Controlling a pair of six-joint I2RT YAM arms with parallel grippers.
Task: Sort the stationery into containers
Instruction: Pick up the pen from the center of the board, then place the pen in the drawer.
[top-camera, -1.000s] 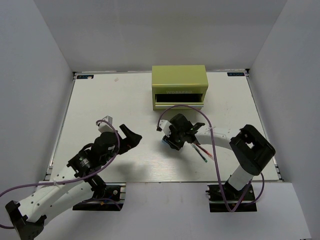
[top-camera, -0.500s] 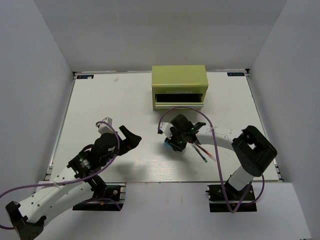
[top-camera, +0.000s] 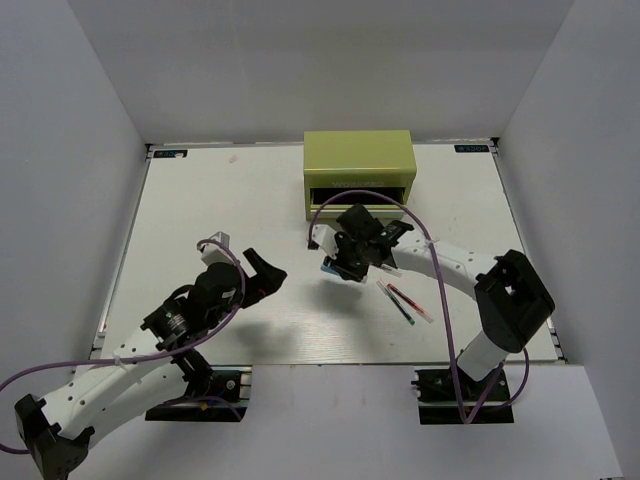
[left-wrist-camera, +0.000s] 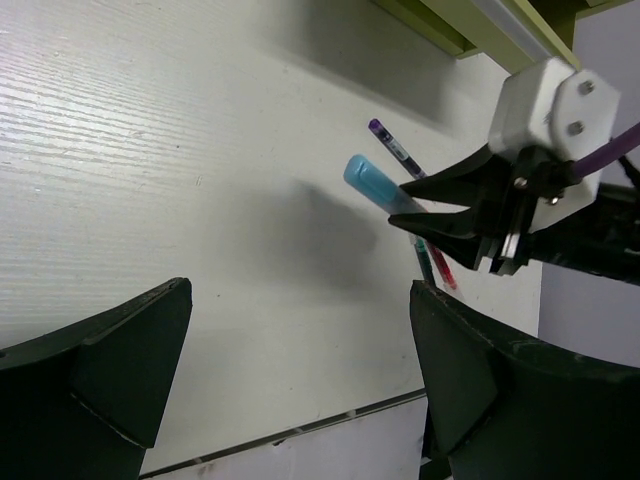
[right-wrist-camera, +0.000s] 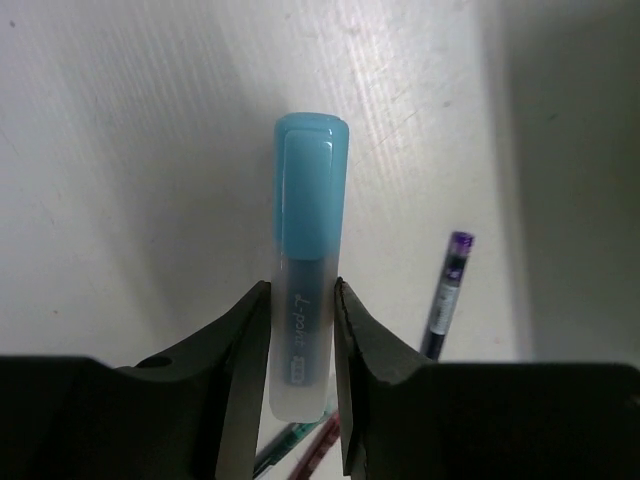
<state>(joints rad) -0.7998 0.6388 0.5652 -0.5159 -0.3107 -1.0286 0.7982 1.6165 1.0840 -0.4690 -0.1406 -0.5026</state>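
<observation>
Marker (right-wrist-camera: 311, 250), blue-capped with a frosted pale barrel, is clamped in my right hand (top-camera: 345, 265). Its long axis runs in line with the fingers, cap pointing outward toward my left arm, and it is lifted off the white, faintly grained counter (top-camera: 220, 200). Three thin pens (top-camera: 403, 301) lie just beside it. The boxy olive metal tool chest (top-camera: 360, 160) stands beyond at the far edge, a front drawer (top-camera: 358, 208) open. My left hand (top-camera: 268, 272) hangs spread wide, well apart from everything.
</observation>
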